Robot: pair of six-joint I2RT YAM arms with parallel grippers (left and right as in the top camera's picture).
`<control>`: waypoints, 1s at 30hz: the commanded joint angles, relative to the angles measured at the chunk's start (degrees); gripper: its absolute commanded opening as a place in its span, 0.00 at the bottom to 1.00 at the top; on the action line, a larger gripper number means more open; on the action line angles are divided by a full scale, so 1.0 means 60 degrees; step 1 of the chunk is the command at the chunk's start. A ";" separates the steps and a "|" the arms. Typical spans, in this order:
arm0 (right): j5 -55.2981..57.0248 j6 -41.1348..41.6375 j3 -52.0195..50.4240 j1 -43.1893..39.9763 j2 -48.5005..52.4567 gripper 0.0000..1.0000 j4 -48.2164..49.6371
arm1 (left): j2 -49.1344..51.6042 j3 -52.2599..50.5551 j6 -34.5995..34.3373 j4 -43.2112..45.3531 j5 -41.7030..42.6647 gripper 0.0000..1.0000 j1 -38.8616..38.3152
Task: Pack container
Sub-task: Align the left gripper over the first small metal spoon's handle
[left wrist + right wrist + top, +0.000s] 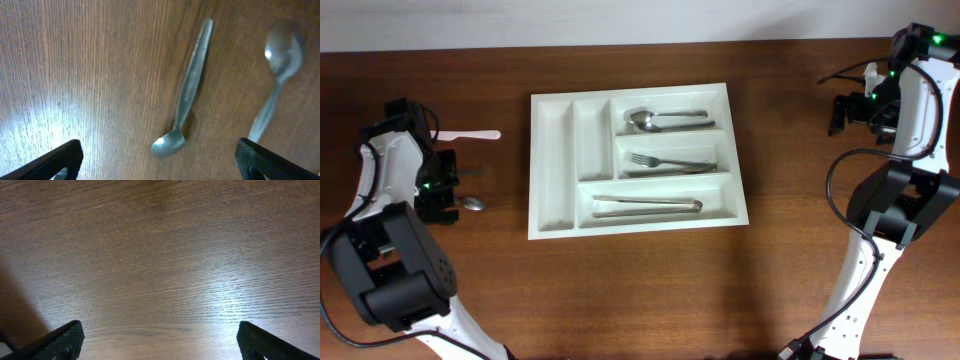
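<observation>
Partly packed: tray [556,170], between the tools, holds spoons [665,120], fork [665,162], tongs [648,205]. Remaining: seemingly two loose spoons [182,90] under left tool [159,161], white utensil [470,134] nearby. Left tool and right tool [160,341]: fingers apart, empty.

table [640,290]: dark brown wood, grain visible; right wrist view shows only bare wood with a pale glare patch
container [551,165]: white tray, flat on the table near centre, long side running left-right, slightly skewed
white plastic utensil [470,134]: flat on the wood, left of the container, apart from it; exact type unclear
small metal spoon [190,85]: on the wood, bowl end nearest the left wrist camera
second metal spoon [282,52]: just beside the first, not touching, bowl at the opposite end
overhead: both spoons lie left of the container, partly hidden
</observation>
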 commanded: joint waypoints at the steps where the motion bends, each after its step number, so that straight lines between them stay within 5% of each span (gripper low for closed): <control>1: -0.0022 -0.0091 0.0160 -0.0022 -0.0175 0.99 0.0004 | 0.0393 0.0153 -0.0051 -0.0051 -0.0073 1.00 0.0182; 30: -0.0022 -0.0091 0.0160 -0.0022 -0.0175 0.99 0.0007 | 0.1144 0.0160 0.0798 0.0619 0.0015 1.00 0.0317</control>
